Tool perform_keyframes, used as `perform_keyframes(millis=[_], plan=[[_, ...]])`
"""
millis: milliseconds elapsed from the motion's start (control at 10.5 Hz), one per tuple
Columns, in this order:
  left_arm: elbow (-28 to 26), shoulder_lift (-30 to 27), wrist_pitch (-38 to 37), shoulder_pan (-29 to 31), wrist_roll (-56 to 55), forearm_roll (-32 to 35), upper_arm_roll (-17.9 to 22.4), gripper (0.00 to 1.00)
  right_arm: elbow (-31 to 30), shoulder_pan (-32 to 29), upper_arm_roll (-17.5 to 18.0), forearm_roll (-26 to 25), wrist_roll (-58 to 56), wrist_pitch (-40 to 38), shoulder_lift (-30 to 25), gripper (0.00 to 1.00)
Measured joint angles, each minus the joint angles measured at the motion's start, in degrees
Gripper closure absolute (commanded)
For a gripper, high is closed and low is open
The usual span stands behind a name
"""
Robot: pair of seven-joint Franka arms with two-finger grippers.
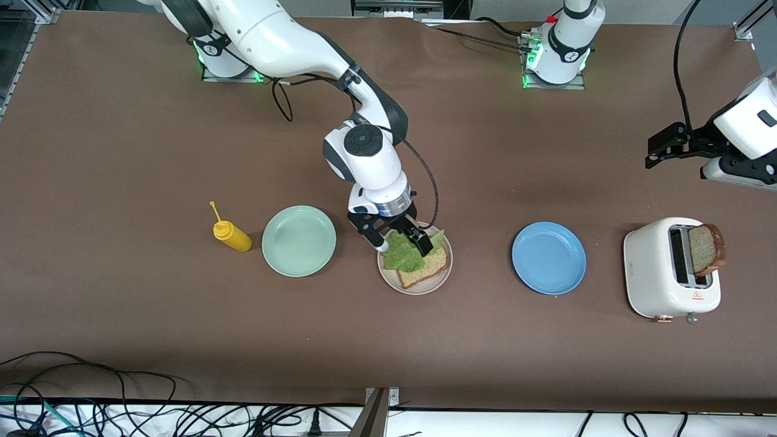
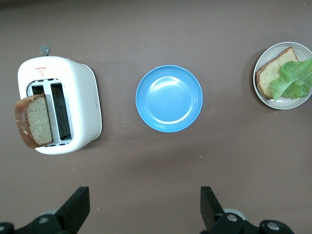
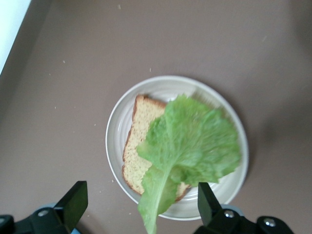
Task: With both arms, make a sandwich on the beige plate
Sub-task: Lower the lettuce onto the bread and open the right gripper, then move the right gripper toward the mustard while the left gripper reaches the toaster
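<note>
Beige plate (image 1: 444, 278) w/ bread slice (image 1: 431, 266) + lettuce (image 1: 405, 252) draped on it sits under right gripper (image 1: 402, 240), fingers wide & empty; left gripper (image 1: 661, 149), fingers wide, idles over tabletop (image 1: 121, 182) near toaster (image 1: 652, 270) w/ second slice (image 1: 706, 248)—I'd lift right straight up w/o snagging leaf.

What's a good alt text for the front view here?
The right gripper hangs open just over the beige plate, where a lettuce leaf lies on a bread slice. A green plate and mustard bottle sit toward the right arm's end, a blue plate and toaster holding a second slice toward the left arm's. The left gripper waits open above the toaster's end.
</note>
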Motion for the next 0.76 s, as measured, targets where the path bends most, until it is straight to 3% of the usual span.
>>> perform_keyframes(millis=[379,759], plan=[[-0.6,1.4,-0.1,1.1,0.0,0.0,0.4,0.0,0.2,-0.6,-5.5,-0.3,-20.9,-17.3,-7.5,0.0],[-0.6,5.2,2.2,8.8,0.2,0.0,0.7,0.0,0.2,-1.0,-13.3,-0.3,-47.4,-32.6,-12.7,0.0]])
